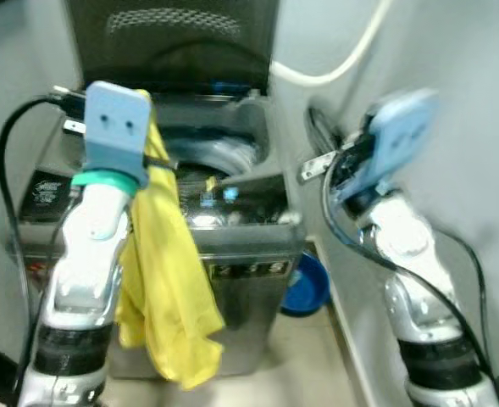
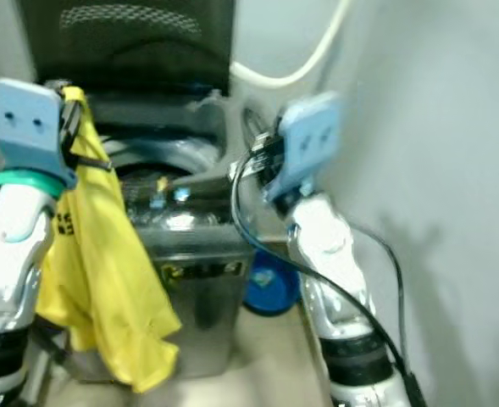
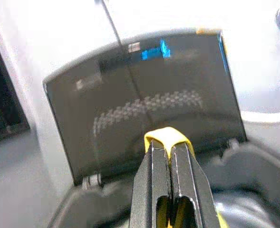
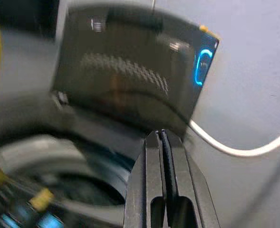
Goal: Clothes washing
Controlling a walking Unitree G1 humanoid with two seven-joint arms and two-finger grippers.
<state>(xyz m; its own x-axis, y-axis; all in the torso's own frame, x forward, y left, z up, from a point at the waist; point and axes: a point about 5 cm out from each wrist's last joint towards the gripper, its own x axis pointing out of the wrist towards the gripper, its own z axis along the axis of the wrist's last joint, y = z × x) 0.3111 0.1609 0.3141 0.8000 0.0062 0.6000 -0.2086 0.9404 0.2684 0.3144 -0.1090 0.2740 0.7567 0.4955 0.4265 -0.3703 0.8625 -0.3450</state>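
Nearest the camera stood the two silver arms, smooth metal with black collars and pale blue wrist housings. The left gripper (image 3: 169,151) was raised in front of the washer (image 1: 232,246), its two long black fingers pressed together on a fold of the yellow cloth (image 1: 164,280); a small loop of yellow poked out above the fingertips in the left wrist view. The cloth hung from that pinch down along the left arm, a thin, limp fabric, creased and bunched, with a ragged lower edge level with the washer's front panel. It hung outside the drum, draped before the washer's left front corner.

The right gripper (image 4: 162,142) was held up beside the washer's right side, near the pale wall (image 1: 452,68), its black fingers closed flat against each other with nothing between them. A black cable (image 1: 334,212) looped around that wrist.

The washer was a grey top-loader with a shiny metal-looking front and a small control strip. Its round drum (image 1: 207,165) lay open, glossy and reflective inside. On the floor by its right side sat a round blue basin (image 1: 308,284).

Farther back, the dark lid (image 1: 173,38) stood upright, with a curved dotted pattern across it. A white hose (image 1: 342,59) curved along the wall behind.
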